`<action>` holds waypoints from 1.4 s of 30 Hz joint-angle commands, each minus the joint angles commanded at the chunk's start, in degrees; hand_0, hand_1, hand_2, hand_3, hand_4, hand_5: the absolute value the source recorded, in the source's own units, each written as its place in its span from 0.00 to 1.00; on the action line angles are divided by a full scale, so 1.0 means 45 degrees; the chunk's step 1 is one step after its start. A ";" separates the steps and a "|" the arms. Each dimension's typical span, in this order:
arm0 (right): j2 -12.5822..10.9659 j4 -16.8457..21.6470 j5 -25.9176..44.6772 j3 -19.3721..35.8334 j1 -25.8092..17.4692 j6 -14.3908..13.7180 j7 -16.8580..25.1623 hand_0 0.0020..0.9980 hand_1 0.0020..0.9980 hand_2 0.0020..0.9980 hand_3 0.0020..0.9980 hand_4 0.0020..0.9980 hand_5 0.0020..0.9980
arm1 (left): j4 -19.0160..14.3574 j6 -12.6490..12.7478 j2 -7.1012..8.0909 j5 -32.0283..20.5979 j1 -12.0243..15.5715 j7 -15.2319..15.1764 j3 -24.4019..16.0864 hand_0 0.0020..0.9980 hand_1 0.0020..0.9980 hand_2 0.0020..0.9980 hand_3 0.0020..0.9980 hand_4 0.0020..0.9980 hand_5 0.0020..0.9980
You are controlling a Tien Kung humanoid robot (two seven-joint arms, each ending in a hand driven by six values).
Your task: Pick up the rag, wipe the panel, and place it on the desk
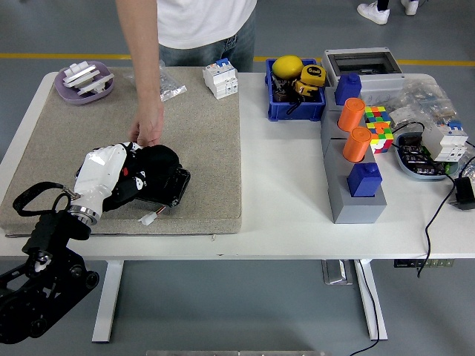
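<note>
Lower left of frame: my left hand (152, 165) lies on the black panel (159, 189), fingers clamped on the dark rag (157, 157). Just above, a person's hand (147, 127) steadies the panel's top edge. Risk: pressing sideways could shove the panel or bump their hand.

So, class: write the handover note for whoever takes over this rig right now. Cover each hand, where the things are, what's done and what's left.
Left robot hand: on the black panel, pressing the dark rag onto it, mid-wipe.
Right robot hand: out of view.
The panel lies on the beige mat; a person's hand steadies its far edge.
Done: rag picked up, wiping under way.
Left: finish the wipe, then put the rag down on the desk.
</note>
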 joint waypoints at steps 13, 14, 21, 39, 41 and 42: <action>-0.0004 -0.0017 0.0062 -0.0125 0.0007 0.0070 -0.0042 0.77 0.59 0.69 0.64 1.00 0.54 | -0.0878 -0.0006 -0.0190 0.0288 -0.0066 0.0557 0.0886 0.20 0.25 0.56 0.51 0.10 0.00; -0.0005 -0.0016 0.0062 -0.0118 0.0011 0.0064 -0.0039 0.77 0.59 0.69 0.64 1.00 0.53 | -0.0844 0.0003 -0.0204 0.0305 -0.0065 0.0573 0.0865 0.20 0.25 0.55 0.51 0.10 0.00; -0.0016 -0.0002 0.0011 -0.0081 0.0020 0.0059 -0.0045 0.77 0.59 0.69 0.64 1.00 0.53 | -0.0261 0.0104 -0.0203 0.0394 -0.0047 0.0625 0.0429 0.20 0.25 0.55 0.51 0.10 0.00; -0.0030 0.0021 -0.0179 0.0088 0.0048 0.0057 -0.0040 0.77 0.59 0.69 0.65 1.00 0.53 | 0.1873 0.0327 0.0488 0.0620 -0.0231 0.0632 -0.1249 0.20 0.24 0.55 0.51 0.11 0.00; -0.0030 0.0020 -0.0217 0.0134 0.0057 0.0050 -0.0035 0.77 0.59 0.69 0.65 1.00 0.53 | 0.2208 0.0355 0.0562 0.0553 -0.0236 0.0587 -0.1465 0.20 0.24 0.55 0.51 0.11 0.00; -0.0035 0.0025 -0.0253 0.0166 0.0060 0.0047 -0.0035 0.77 0.59 0.69 0.65 1.00 0.53 | 0.2330 0.0378 0.0618 0.0498 -0.0232 0.0561 -0.1538 0.20 0.24 0.55 0.51 0.11 0.00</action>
